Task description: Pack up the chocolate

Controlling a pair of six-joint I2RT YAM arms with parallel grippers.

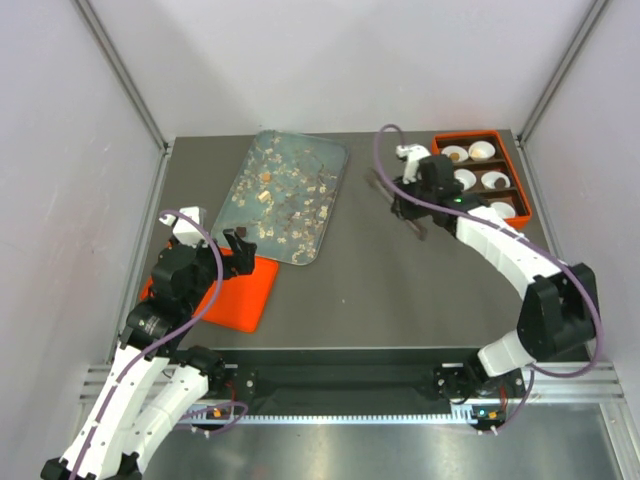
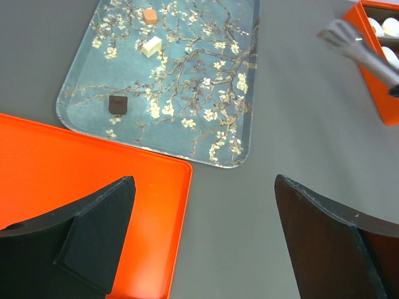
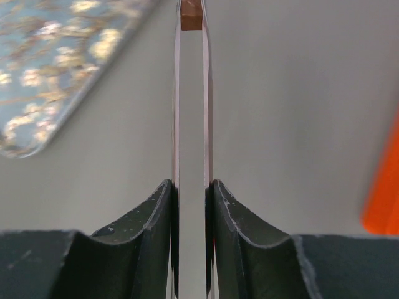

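Pinching a small caramel-brown chocolate lump (image 3: 191, 17) at the tips of thin grey metal tongs (image 2: 358, 50), the right gripper (image 3: 190, 187) has its jaws clamped on them over the grey bench (image 3: 299, 93), near the blue blossom-patterned tray (image 2: 206, 62); the jaws of the left gripper (image 2: 204, 182) stand wide apart. The lump looks light, stiff but easily scuffed and slippery, best squeezed gently across flat sides. It seems blocky, with no clear long axis, though it is cropped at the edge.

Dark grey matte table (image 1: 380, 290), enclosed left, rear and right by plain white wall panels (image 1: 330, 60); aluminium corner posts (image 1: 120, 68); slotted metal rail (image 1: 350, 412) along near edge; even, diffuse lighting.
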